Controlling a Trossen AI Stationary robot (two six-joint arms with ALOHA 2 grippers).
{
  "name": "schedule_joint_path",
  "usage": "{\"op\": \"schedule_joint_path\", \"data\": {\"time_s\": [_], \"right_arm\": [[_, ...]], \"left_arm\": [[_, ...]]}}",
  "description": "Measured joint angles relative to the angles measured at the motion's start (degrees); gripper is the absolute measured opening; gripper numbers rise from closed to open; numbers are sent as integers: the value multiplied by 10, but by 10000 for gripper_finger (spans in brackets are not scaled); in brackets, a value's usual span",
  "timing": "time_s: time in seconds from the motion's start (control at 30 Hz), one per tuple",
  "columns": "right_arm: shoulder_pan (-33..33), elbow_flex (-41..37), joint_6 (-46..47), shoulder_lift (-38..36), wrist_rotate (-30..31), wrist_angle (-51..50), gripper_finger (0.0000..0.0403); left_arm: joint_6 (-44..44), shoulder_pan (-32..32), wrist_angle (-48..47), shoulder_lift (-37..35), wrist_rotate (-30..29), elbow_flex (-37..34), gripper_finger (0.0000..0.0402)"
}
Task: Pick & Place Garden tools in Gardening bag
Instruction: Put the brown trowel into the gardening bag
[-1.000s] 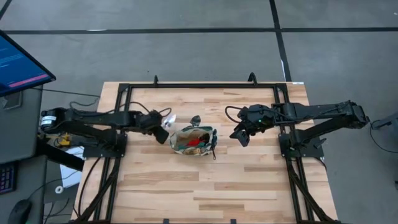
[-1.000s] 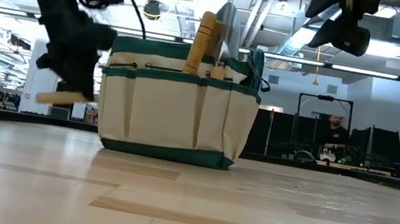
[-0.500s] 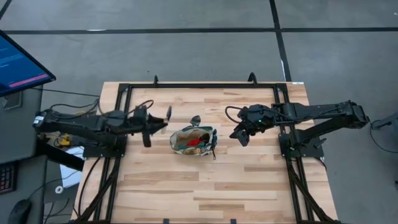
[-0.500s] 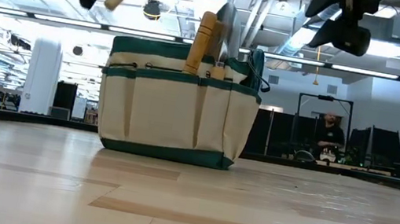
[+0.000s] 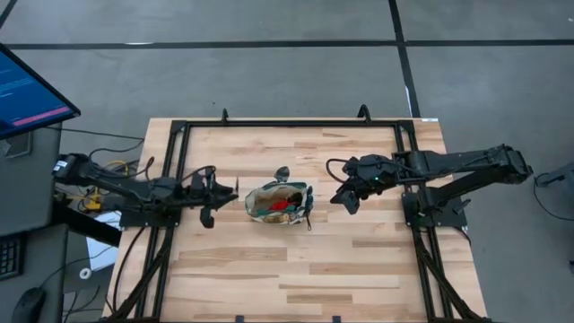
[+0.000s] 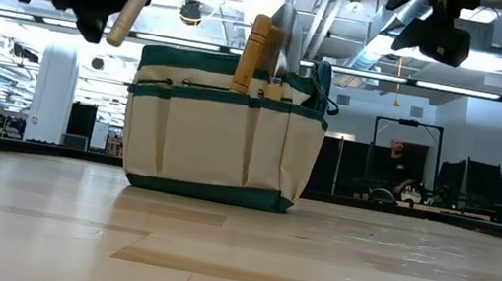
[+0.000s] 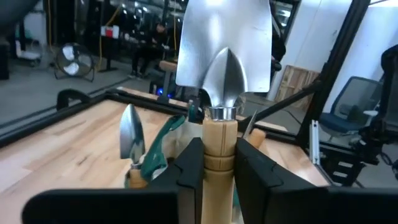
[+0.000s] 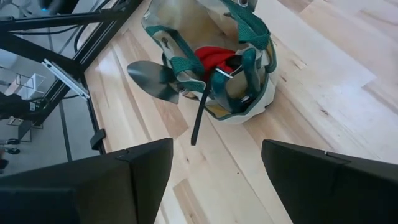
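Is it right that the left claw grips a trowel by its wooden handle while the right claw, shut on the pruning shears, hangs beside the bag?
Not quite. The right claw is open and holds nothing, as the right wrist view shows. The left claw does grip a trowel by its wooden handle, and the right claw does hang beside the gardening bag.

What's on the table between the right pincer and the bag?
Only bare wood, in the high view: the right pincer hangs open, apart from the bag.

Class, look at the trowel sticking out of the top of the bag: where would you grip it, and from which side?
Grip the metal blade of the trowel, coming from above. It stands nearly upright, leaning slightly, above the rim of the bag, so the blade is the free part; the handle end is tucked inside.
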Motion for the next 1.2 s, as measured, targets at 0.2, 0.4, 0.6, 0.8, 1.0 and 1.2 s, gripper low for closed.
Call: {"op": "schedule_joint_path", "data": {"time_s": [0.2, 0.4, 0.6, 0.8, 1.0, 1.2], "right_arm": [[8, 0, 2, 0, 1, 2, 240], [10, 0, 2, 0, 1, 2, 240], [10, 0, 2, 0, 4, 18, 240], [10, 0, -13, 0, 18, 61, 240], [9, 0, -54, 0, 19, 160, 240], [1, 7, -109, 33, 32, 207, 208]], "left_arm": [[21, 1, 71, 2, -24, -60, 56], [78, 1, 101, 2, -28, -60, 56], [73, 1, 124, 2, -30, -60, 56], [66, 1, 125, 20, -26, -60, 56], [55, 20, 216, 87, -16, -60, 56], [54, 21, 233, 145, 2, -19, 56]]}}
